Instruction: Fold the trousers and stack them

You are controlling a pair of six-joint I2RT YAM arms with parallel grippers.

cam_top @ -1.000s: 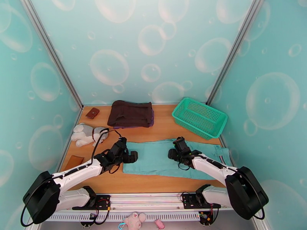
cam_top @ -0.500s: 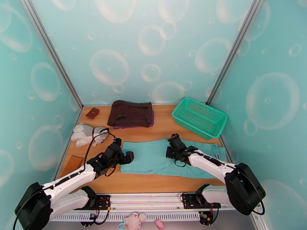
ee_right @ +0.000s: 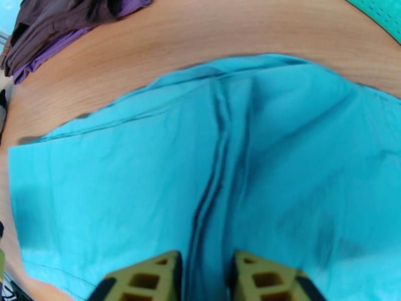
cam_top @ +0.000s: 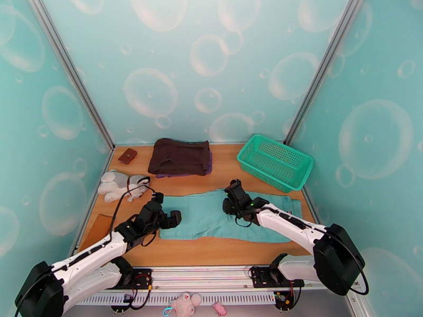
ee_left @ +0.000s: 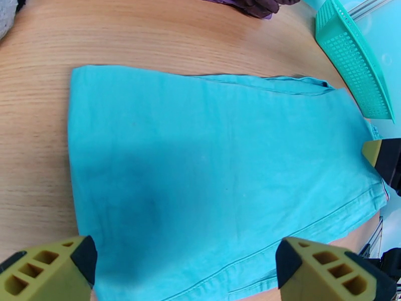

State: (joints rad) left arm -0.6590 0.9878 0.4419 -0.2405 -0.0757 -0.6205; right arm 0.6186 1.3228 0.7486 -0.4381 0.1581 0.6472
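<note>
Lying flat and lengthwise on the wooden table (cam_top: pixel 211 252), the trousers (cam_top: pixel 211 220) are stretching between the two arms, in front of the green basket (cam_top: pixel 275 162) and the dark folded garment (cam_top: pixel 180 157). The left gripper (ee_left: pixel 185 257) is hovering at their left end, jaws spread wide and holding nothing. The right gripper (ee_right: pixel 206 269) is sitting low over the middle of the cloth, jaws narrowly apart astride a raised crease. Whether it is pinching that crease cannot be told.
</note>
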